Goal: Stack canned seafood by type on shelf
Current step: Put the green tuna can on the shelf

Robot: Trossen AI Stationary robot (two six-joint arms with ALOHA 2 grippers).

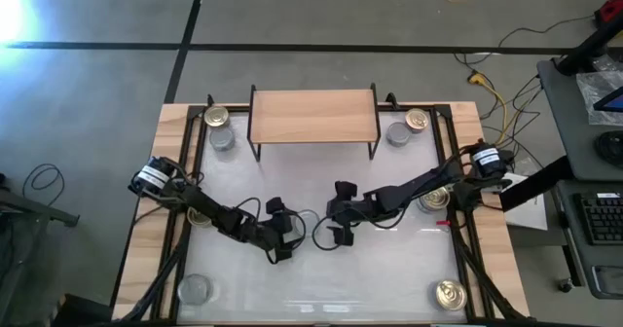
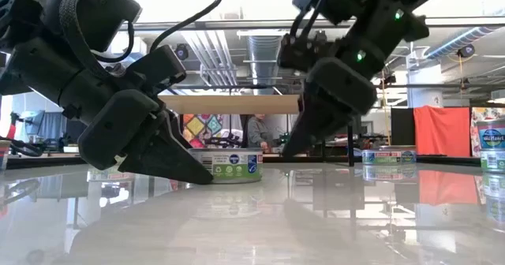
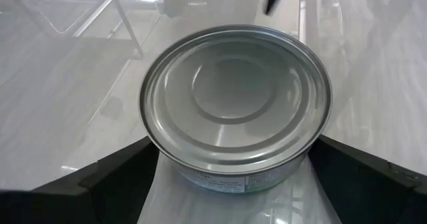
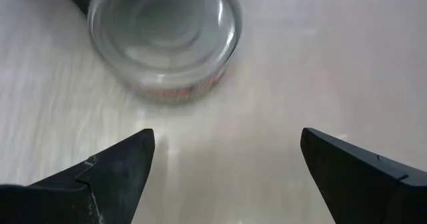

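The left hand sits low over the middle of the tabletop, its fingers spread wide on either side of a silver-topped tin that stands upright on the surface between them. No gap shows on either side, but the hand is released, not gripping. From above this tin is partly covered by the hand.

The right hand is just beside it, also spread open with nothing held. Ahead of its fingers stands the same silver-topped tin, blurred and partly cut off at the frame's edge.

Beyond both hands the wooden shelf stands empty at the far edge. A side-by-side pair of tins, one gold-topped and one silver-topped, flanks it on the left hand's side and another such pair on the right hand's side. A gold tin and a silver tin rest at the near corners, well apart from the hands. Bare tabletop lies open between hands and shelf
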